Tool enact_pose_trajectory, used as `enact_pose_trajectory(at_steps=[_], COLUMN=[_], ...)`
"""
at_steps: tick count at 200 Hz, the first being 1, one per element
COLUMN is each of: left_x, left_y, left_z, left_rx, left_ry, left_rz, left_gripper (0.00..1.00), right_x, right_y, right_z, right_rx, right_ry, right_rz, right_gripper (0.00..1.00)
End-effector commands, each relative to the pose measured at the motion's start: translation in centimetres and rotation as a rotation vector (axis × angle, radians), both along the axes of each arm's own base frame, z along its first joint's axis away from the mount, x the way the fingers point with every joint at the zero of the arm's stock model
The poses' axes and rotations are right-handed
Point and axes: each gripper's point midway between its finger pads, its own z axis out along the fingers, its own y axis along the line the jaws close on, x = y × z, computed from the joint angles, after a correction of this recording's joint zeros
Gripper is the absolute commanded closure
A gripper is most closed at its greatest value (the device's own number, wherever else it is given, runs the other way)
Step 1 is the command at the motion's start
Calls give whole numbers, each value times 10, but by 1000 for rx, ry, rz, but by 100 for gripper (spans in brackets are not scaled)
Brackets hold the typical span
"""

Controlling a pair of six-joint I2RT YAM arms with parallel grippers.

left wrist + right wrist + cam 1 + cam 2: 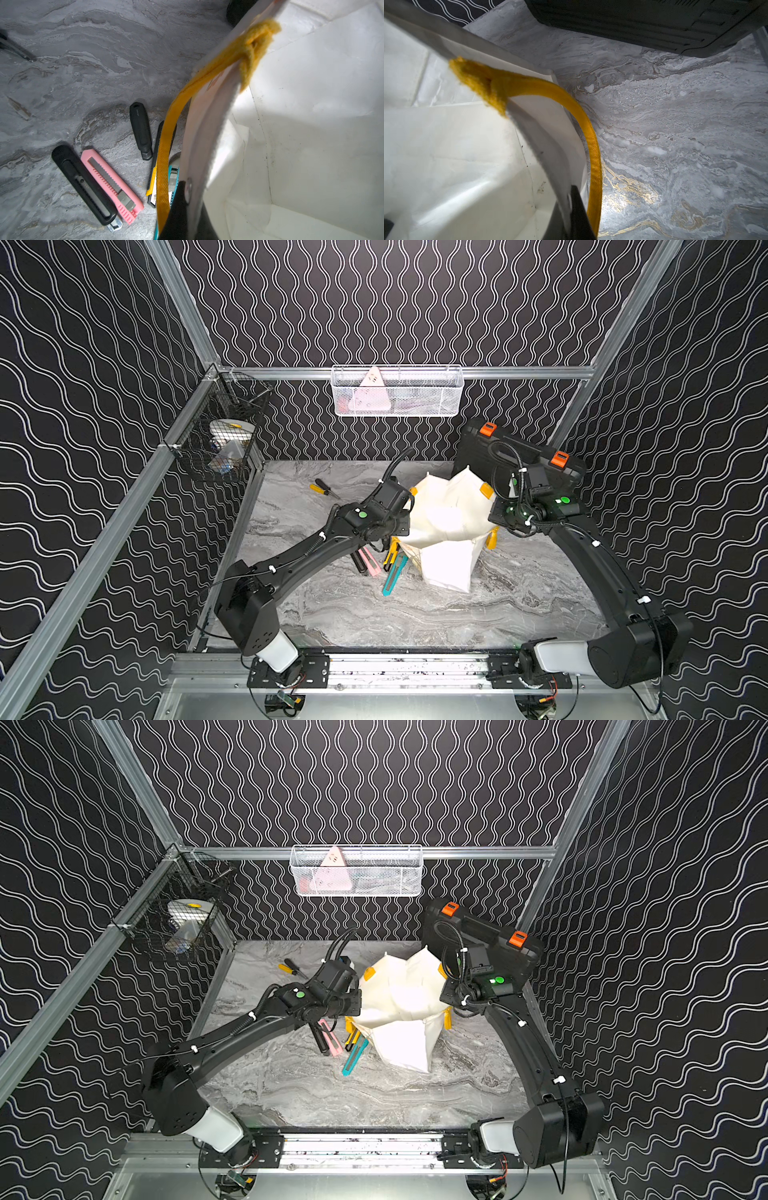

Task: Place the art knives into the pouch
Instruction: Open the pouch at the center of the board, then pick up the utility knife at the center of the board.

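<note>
Left gripper: the left gripper (189, 193) is pinched tight on the rim of the pouch (446, 531), at the lower middle of the left wrist view, right beside a yellow handle (166, 158).
Right gripper: the right gripper (569, 197) is closed on the opposite rim, at the lower middle of the right wrist view.
Pouch: it stands on the marble table (374, 614), right of centre in both top views. Its mouth is stretched open between the two arms, and the part of the inside I can see is bare.
Knives: all are out on the table, just left of the pouch's base. I see a black cutter (83, 182), a pink cutter (112, 185), a short black knife (141, 131), a yellow-and-black cutter (152, 178) and a teal cutter (394, 574). Which of them the task means I cannot tell.
Risk, both hands busy: I reckon one arm must let go to fetch a knife. That wall may then sag and shut the mouth.
Risk, over-pulling: a harder tug could slip the cloth from the jaws or tip the pouch.
Risk, crowding: the knives lie close together, so the gripper may catch two or take the wrong one.
Risk, strap: the handle hangs over the yellow-and-black cutter and could snag a pick there.
Risk, drag: shifting the pouch could push the nearest cutters about.
</note>
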Motion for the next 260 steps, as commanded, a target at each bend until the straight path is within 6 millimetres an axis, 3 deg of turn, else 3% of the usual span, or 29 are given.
enact_pose_trajectory(at_steps=[1, 25, 32, 77, 110, 129, 153, 178, 194, 216, 260], left_x=[8, 9, 9, 9, 10, 8, 5, -1, -11, -24, -38], left_y=[1, 0, -1, -1, -6, 4, 32, 63, 85, 109, 112], left_z=[12, 12, 13, 25, 37, 53, 75, 79, 66, 31, -33], left_rx=[-33, -37, -41, -71, -86, -75, -43, -1, 34, 55, 114], left_ry=[-52, -53, -58, -96, -115, -152, -196, -194, -169, -106, 3], left_rz=[39, 39, 38, 34, 10, 31, 75, 120, 157, 193, 163], left_gripper=[100, 100, 90, 54, 43, 36, 31, 30, 29, 29, 29], right_x=[2, -3, -3, -10, -9, -7, -2, 3, 5, 9, 18], right_y=[9, 13, 11, 28, 32, 25, 15, 5, -4, -12, -22], right_z=[0, -9, -9, -11, -16, -21, -23, -25, -23, -21, -19], right_rx=[15, 24, 17, 112, 116, 89, 109, 118, 127, 158, 200], right_ry=[-25, -31, -41, -34, -34, -33, -41, -43, -61, -81, -108], right_rz=[85, 142, 138, 227, 257, 242, 208, 177, 151, 127, 101], right_gripper=[100, 100, 100, 100, 100, 100, 100, 100, 100, 100, 100])
